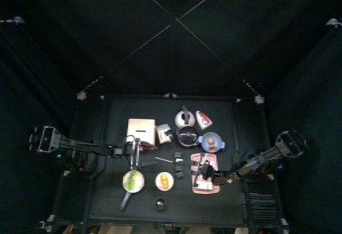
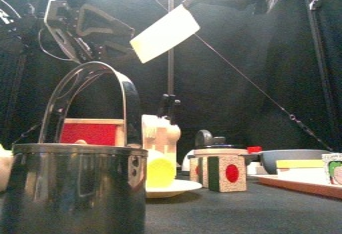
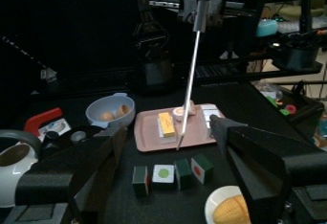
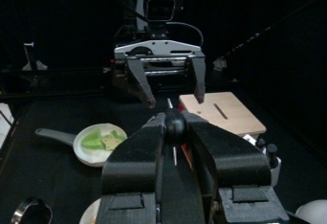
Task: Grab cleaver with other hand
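The cleaver [image 2: 164, 33] shows as a pale flat blade, tilted, high above the table beside the left arm. In the top view it [image 1: 140, 128] lies just beyond my left gripper [image 1: 134, 150]. In the right wrist view it [image 4: 224, 113] is a thin pale strip beside that gripper [image 4: 165, 82], whose jaws stand apart with nothing between them. In the left wrist view my left gripper [image 3: 173, 137] is open; a thin pale strip [image 3: 194, 65] rises ahead of it, perhaps the blade edge-on. My right gripper [image 4: 173, 130] is shut over the pink tray [image 1: 203, 173], holding the cleaver by its handle.
A steel pot [image 2: 80, 178] with a bail handle stands at the front left. A plate [image 2: 167, 186] and patterned blocks [image 2: 221, 170] stand mid-table. A grey bowl [image 3: 109, 108] sits by the tray [image 3: 151, 137]. A small pan with green food [image 4: 99, 142] lies below the left gripper.
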